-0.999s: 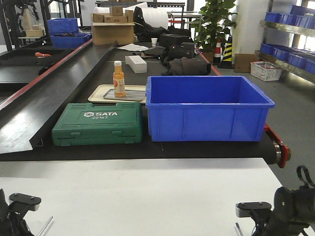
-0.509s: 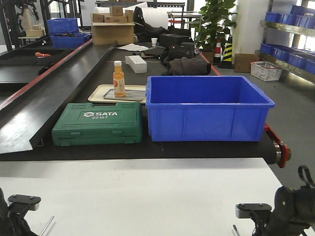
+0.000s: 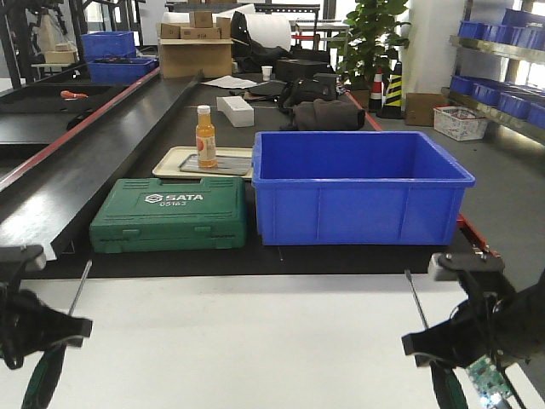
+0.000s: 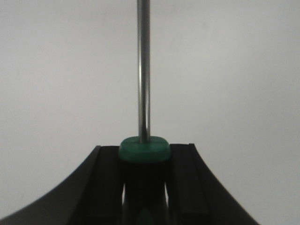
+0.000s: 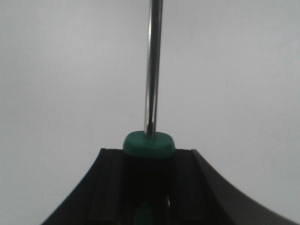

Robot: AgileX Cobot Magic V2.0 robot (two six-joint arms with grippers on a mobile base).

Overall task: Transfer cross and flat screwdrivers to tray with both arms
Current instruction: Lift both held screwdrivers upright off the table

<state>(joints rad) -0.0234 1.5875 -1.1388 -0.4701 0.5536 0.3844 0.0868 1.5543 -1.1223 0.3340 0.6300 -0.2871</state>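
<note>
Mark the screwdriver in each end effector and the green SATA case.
Left screwdriver (image 4: 143,93): left wrist view, on the steel shaft.
Right screwdriver (image 5: 152,93): right wrist view, on the steel shaft.
Green SATA case (image 3: 169,213): front-facing view, middle of the lid.

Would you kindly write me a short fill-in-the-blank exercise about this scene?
1. The left gripper holds the left screwdriver by its ___.
2. The green case bears the word ___.
3. The orange bottle stands behind the green case, left of the ___ bin.
4. The right screwdriver, held in the right gripper, has a ___ collar.
Missing words: handle, SATA, blue, green.
</note>
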